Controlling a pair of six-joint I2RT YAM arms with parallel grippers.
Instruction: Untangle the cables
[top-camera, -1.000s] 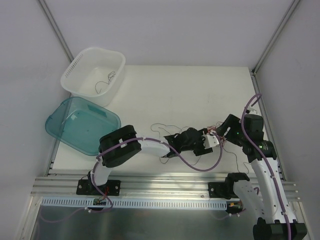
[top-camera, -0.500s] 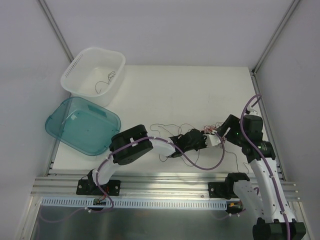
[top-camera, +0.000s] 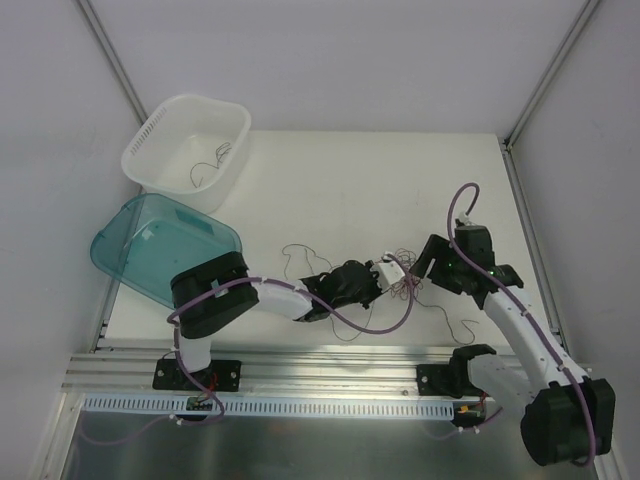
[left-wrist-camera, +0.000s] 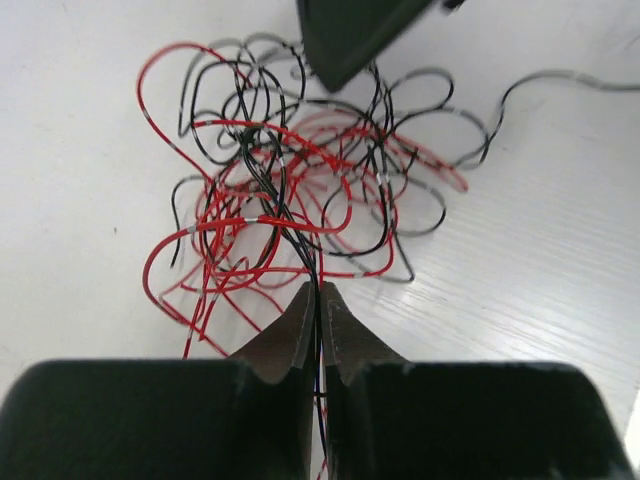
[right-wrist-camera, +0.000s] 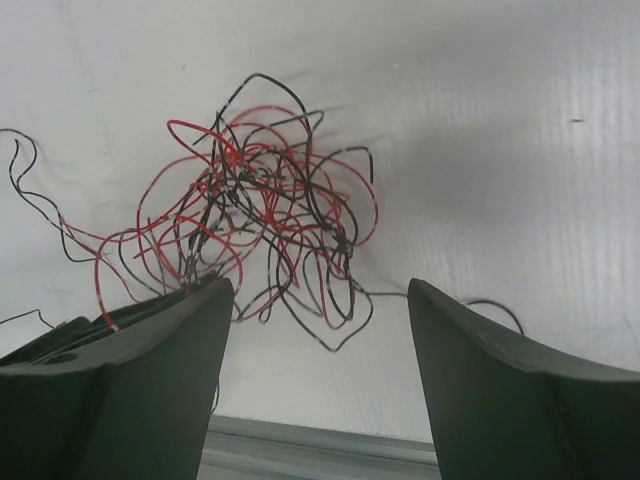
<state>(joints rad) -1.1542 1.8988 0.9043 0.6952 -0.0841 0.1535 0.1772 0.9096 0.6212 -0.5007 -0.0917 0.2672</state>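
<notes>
The cables (left-wrist-camera: 290, 222) are a loose tangle of thin red and black wires lying on the white table (top-camera: 350, 190), between the two arms near the front edge (top-camera: 405, 285). My left gripper (left-wrist-camera: 318, 292) is shut on a few black and red strands running out of the tangle's near side. In the top view it (top-camera: 385, 272) sits just left of the knot. My right gripper (right-wrist-camera: 315, 290) stands open, with its wide gap just short of the tangle (right-wrist-camera: 250, 172) and nothing between its fingers. One of its fingertips (left-wrist-camera: 350, 35) shows at the knot's far side.
A white slotted basket (top-camera: 236, 125) at the back left holds a few loose wires (top-camera: 205, 165). A teal bin (top-camera: 120, 250) stands in front of it. Single strands trail over the table to the left (top-camera: 292, 252) and right (top-camera: 462, 325) of the knot.
My left gripper has closed onto strands of the tangle and pulled back to the left, dragging the knot along. The right arm has swung left after it, jaws unchanged.
</notes>
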